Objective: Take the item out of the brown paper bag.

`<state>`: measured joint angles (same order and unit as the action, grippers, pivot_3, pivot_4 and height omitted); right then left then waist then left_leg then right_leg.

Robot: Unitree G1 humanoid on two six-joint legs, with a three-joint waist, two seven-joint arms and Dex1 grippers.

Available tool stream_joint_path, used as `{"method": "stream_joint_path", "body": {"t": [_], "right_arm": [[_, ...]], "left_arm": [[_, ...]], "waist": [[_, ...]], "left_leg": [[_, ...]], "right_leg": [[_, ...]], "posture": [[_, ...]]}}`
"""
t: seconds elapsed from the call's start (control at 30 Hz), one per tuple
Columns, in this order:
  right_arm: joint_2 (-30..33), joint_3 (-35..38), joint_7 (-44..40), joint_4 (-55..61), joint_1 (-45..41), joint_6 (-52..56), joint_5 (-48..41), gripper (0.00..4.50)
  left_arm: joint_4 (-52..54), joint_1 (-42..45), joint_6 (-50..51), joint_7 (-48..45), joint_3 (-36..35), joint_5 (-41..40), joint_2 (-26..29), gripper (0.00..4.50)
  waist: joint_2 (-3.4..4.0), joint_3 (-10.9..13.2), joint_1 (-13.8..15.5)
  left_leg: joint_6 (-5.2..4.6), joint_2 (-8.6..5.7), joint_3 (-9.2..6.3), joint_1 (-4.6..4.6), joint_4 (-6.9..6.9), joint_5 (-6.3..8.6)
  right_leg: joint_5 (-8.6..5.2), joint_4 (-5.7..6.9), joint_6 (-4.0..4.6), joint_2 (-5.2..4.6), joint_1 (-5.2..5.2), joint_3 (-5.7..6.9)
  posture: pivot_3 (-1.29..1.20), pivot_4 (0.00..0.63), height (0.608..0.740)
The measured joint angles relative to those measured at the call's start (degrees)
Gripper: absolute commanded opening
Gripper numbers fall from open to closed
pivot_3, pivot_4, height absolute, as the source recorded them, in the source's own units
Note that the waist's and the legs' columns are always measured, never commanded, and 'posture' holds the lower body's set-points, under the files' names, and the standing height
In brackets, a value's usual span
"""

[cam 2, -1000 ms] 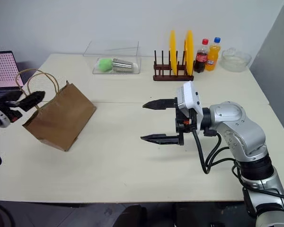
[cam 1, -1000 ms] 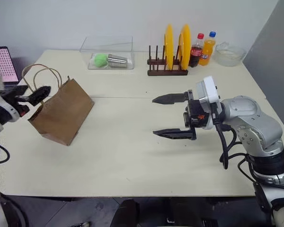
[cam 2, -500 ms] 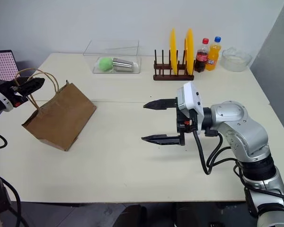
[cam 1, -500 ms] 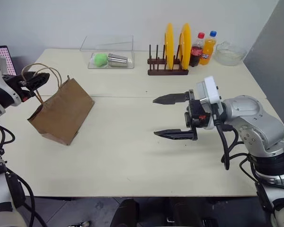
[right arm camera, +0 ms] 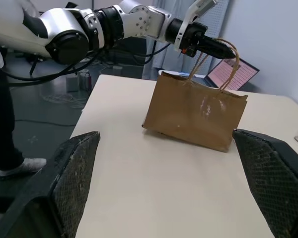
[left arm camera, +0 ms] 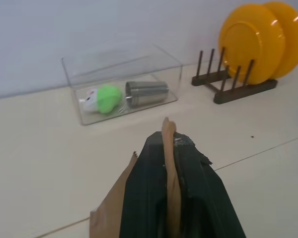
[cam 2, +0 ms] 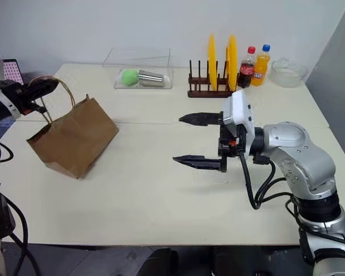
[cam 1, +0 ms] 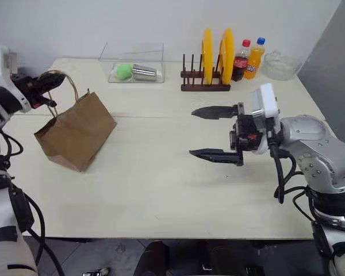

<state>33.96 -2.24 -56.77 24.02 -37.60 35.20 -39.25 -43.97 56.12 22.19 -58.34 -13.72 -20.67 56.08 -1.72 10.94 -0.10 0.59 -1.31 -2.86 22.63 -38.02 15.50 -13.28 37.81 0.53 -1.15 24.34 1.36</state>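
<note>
The left claw (cam 1: pixel 46 84) is clamped on the looped handles (cam 2: pixel 62 89) of the brown paper bag (cam 1: pixel 76 133), at nine o'clock on the counter (cam 1: pixel 161 190). The right claw (cam 1: pixel 214 133) waits spread wide near centre. The item is hidden, presumably inside. Step: holding the bag; next, the mouth must face the right claw.

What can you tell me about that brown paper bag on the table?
The brown paper bag is plain kraft paper with two thin looped cord handles. It sits tilted on the pale table, its bottom edge resting there, its top leaning toward the left end effector, whose black fingers are shut on the handles. Its sides look slightly creased. Nothing of what is inside can be seen. The right end effector is open and well apart from it.
</note>
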Motion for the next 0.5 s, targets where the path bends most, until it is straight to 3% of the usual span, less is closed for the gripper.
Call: {"method": "stream_joint_path", "body": {"t": [0.23, 0.5], "right_arm": [[1.5, 5.9, 9.0, 5.2, 4.1, 6.2, -4.4, 4.5], [5.5, 13.2, 19.1, 14.5, 14.1, 12.5, -9.1, 4.5]], "left_arm": [[-3.7, 10.1, -2.6, -5.7, 4.3, 2.7, -4.5, 0.03], [-14.0, 21.8, -8.3, -14.7, 10.7, 7.3, -15.9, 0.03]], "waist": [[-0.07, 0.0, 0.3], [-0.24, 0.1, 0.0]], "left_leg": [[0.0, -0.06, -0.08, 0.17, -0.1, 0.0], [-0.01, -0.07, -0.07, 0.22, -0.1, 0.0]], "right_leg": [[0.01, 0.0, -0.01, -0.04, 0.05, 0.11], [0.0, 0.04, -0.02, -0.03, 0.07, 0.16]], "posture": [[0.0, 0.15, 0.74], [0.0, 0.15, 0.74]]}}
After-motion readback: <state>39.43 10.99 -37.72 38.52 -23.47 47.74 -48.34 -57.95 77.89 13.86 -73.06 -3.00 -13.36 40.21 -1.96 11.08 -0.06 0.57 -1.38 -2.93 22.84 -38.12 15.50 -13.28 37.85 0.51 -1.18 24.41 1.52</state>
